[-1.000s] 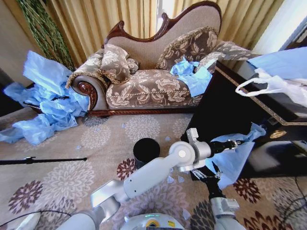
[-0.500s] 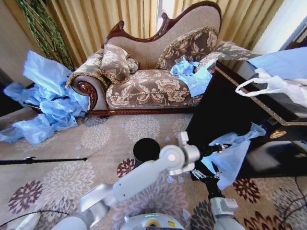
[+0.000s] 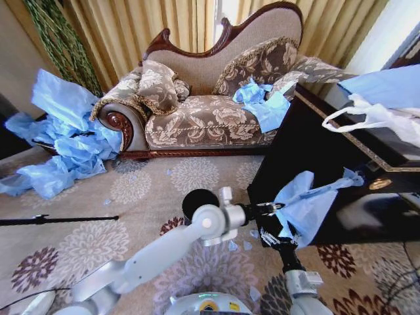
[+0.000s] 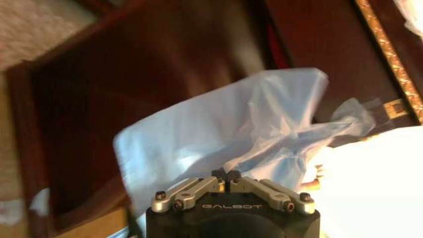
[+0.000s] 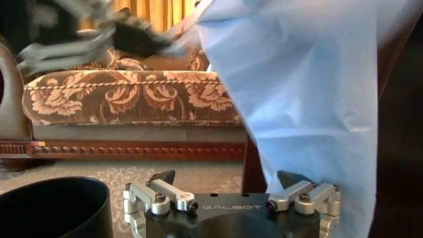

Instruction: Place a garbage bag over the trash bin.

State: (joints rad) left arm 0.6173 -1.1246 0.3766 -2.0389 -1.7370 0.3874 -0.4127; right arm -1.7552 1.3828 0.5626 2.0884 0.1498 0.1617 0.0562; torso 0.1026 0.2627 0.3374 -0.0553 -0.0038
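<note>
Left hand: the left hand (image 3: 274,207) sat just right of centre in the lower half of the head view, at the end of the white arm that crossed up from the lower left. In the left wrist view its fingers (image 4: 226,174) were pinched tight together on an edge of the thin, crinkly light-blue translucent garbage bag (image 4: 251,134).
Garbage bag: it (image 3: 305,207) hung in the air in the lower right of the head view, in front of the dark wooden desk (image 3: 308,141), spread out from the pinched corner toward the right.
Right hand: the right hand (image 5: 228,179) was low in the right wrist view, jaws spread wide with nothing between them; the bag's (image 5: 304,94) sheet hung just beside one finger. In the head view it (image 3: 269,237) lay beneath the bag.
Trash bin: the small glossy black cylindrical bin (image 3: 197,203) stood on the floral carpet (image 3: 98,249) just left of centre, apart from the bag and to its left.
</note>
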